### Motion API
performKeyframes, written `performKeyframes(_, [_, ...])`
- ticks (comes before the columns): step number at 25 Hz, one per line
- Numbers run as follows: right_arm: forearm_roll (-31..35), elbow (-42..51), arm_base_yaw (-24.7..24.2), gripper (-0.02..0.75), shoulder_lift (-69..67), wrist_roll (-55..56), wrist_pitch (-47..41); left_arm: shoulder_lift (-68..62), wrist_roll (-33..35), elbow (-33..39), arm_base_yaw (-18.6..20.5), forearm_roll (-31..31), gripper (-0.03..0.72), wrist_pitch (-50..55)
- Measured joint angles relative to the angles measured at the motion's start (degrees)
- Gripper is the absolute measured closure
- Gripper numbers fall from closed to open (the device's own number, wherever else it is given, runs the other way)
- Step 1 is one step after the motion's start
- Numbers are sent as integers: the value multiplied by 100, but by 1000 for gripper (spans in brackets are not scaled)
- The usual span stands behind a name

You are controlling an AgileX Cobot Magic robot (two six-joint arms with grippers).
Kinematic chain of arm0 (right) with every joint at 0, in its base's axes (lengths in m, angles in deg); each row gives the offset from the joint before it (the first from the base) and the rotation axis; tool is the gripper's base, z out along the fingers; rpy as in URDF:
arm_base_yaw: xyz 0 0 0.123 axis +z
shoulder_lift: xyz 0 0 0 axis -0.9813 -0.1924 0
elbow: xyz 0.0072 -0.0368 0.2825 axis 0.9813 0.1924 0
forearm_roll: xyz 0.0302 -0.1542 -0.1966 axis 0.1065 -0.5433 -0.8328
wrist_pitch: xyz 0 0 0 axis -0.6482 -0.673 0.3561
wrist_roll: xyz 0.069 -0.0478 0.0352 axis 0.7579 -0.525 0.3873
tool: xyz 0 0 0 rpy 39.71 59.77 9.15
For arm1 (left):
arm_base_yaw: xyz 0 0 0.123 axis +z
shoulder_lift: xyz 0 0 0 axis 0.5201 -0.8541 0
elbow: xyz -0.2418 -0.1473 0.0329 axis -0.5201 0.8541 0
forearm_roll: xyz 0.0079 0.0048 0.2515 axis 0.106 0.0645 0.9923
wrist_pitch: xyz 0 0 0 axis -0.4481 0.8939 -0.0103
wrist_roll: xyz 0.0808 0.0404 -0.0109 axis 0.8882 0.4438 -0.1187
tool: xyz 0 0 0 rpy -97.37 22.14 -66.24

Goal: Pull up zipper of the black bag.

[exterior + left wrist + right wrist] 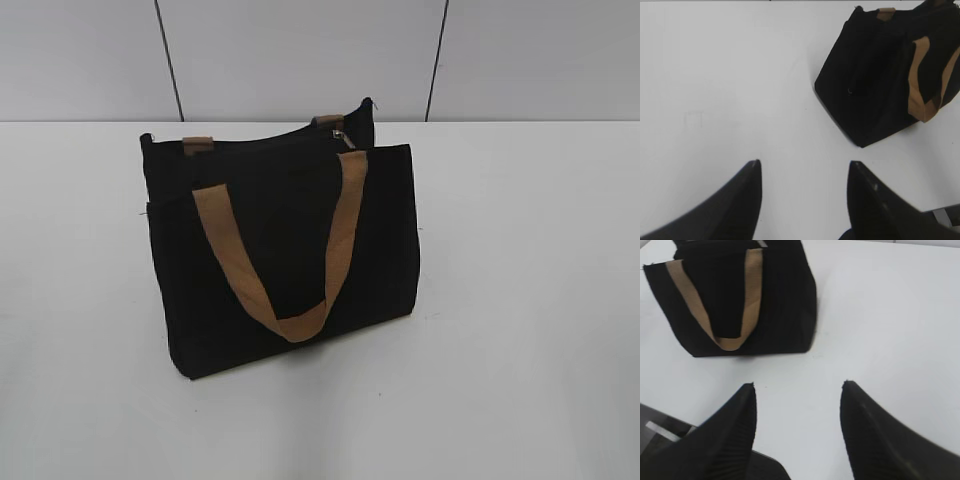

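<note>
Left hand (804, 172), right hand (797, 392) spread, empty — black bag (285, 265) beyond; zipper (345, 137) pull barely visible, possibly silver.

Hidden and cut-off parts around the black bag (285, 260)

The zipper (343, 137) shows only as a small silvery glint, its teeth too small to tell. The rear strap handle (198, 146) is mostly hidden behind the rim. In the left wrist view, the bag runs off the right edge; in the right wrist view, its top is cut off and blurred.
</note>
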Motion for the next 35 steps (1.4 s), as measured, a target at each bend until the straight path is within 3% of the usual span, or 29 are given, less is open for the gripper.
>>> performKeyframes(5, [-756, 0, 0, 320, 753, 257, -812, 554, 0, 387, 0, -26, 274, 39])
performKeyframes(13, [-1527, 257, 0, 320, 1070, 517, -1066, 839, 0, 598, 0, -28, 274, -8])
performKeyframes(35, [-1588, 339, 0, 321, 1082, 574, -1207, 851, 0, 598, 0, -28, 274, -16])
